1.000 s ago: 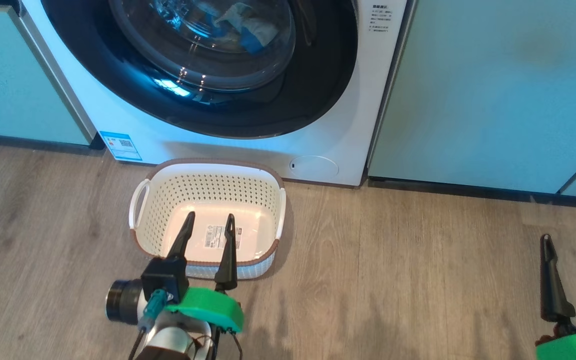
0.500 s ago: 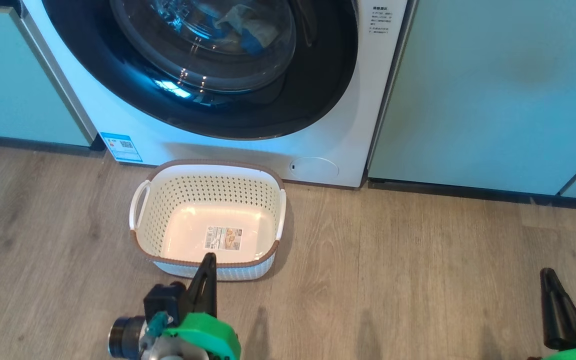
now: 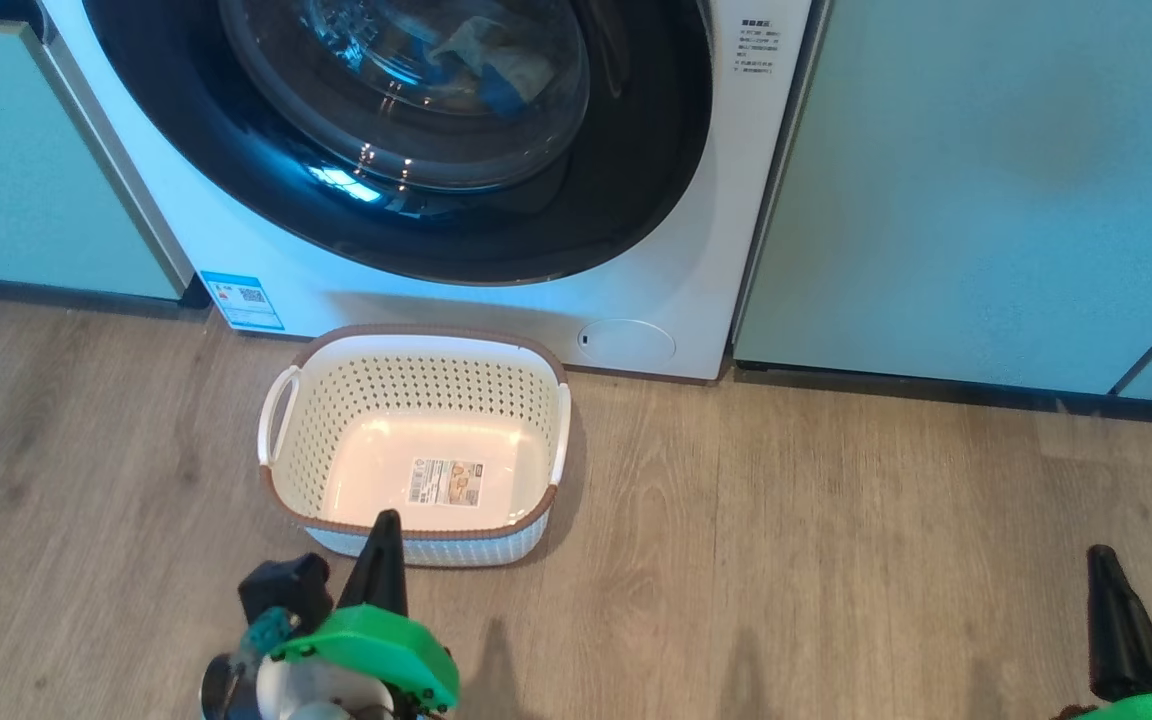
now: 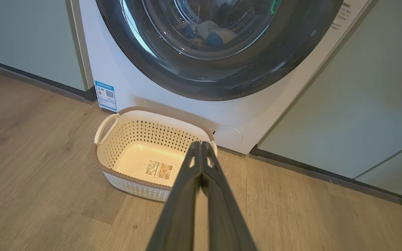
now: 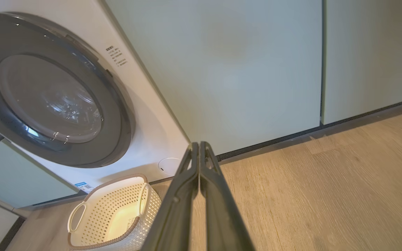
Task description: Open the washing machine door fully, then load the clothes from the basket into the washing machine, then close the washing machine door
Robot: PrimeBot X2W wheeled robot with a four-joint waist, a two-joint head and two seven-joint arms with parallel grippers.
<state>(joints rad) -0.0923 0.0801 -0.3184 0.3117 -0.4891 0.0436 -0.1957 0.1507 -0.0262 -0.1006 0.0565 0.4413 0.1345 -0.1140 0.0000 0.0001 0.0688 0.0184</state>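
The washing machine door [image 3: 406,130], a wide glossy black ring round a clear domed window, sits flush against the front of the white washing machine [image 3: 696,270], so it looks closed. Through the glass, the clothes [image 3: 481,60] lie inside the steel drum as a pale bundle with a blue piece. The basket [image 3: 416,385] stands on the wooden floor [image 3: 836,550] just in front of the machine, below the door. It holds no garments, and a paper label [image 3: 448,482] lies bare on its bottom. Judging from this, all three steps appear done: door opened, clothes loaded, door shut.

The left gripper [image 3: 386,522] is low at the near side of the basket, its tip over the near rim in the head view, pointing toward the machine. In the left wrist view its two dark fingers [image 4: 187,195] press together along their length, holding nothing. The right gripper [image 3: 1101,560] sits at the lower right, well apart from the basket and over bare floor, facing the pale green cabinet panels [image 3: 986,180]. Its fingers [image 5: 183,195] are likewise pressed together and empty. Neither gripper appears to touch the machine, the door or the basket.
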